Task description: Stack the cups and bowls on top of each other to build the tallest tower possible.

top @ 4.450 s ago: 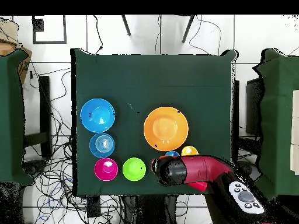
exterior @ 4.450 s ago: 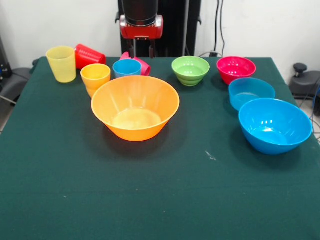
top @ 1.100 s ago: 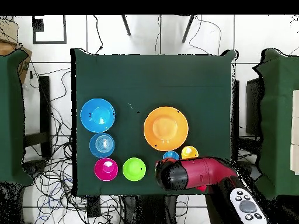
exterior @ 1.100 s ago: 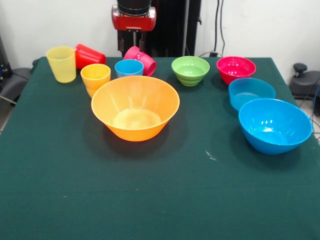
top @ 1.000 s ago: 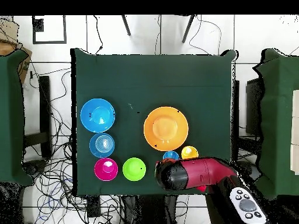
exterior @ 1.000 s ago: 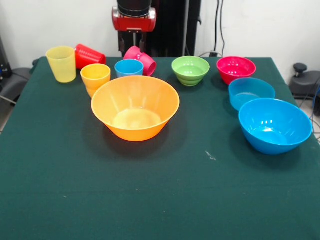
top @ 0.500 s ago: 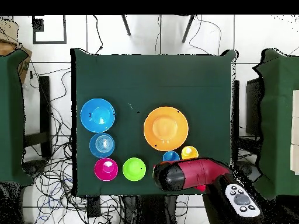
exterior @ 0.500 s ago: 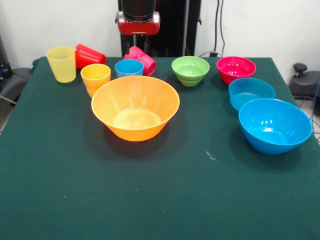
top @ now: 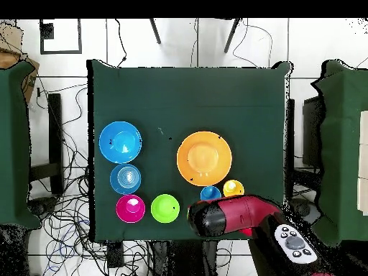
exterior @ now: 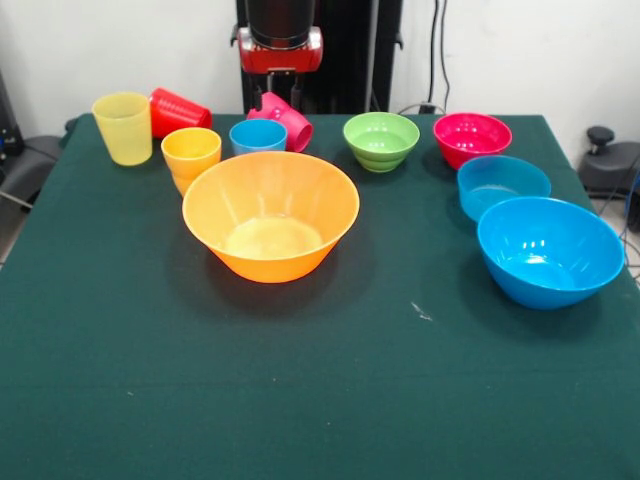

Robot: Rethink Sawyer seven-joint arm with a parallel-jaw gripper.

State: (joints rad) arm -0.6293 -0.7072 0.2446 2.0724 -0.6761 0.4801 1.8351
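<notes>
Changes only. Small pink plastic cup (exterior: 283,117): 4.4 s ago it lay tucked behind the small light blue plastic cup (exterior: 257,134), mostly hidden. By 1.1 s ago it showed higher and fuller above the blue cup's rim, tilted, mouth toward the right edge of the tabletop. Now it sits in the same place, same tilt, just under the hand (exterior: 283,84).

Red and black arm head (exterior: 281,38): 4.4 s ago low over the far edge of the tabletop; 1.1 s ago higher and further left; now shifted right again. Overhead, the arm's red housing (top: 233,214) swung a little, black end moved slightly left along the near edge.
</notes>
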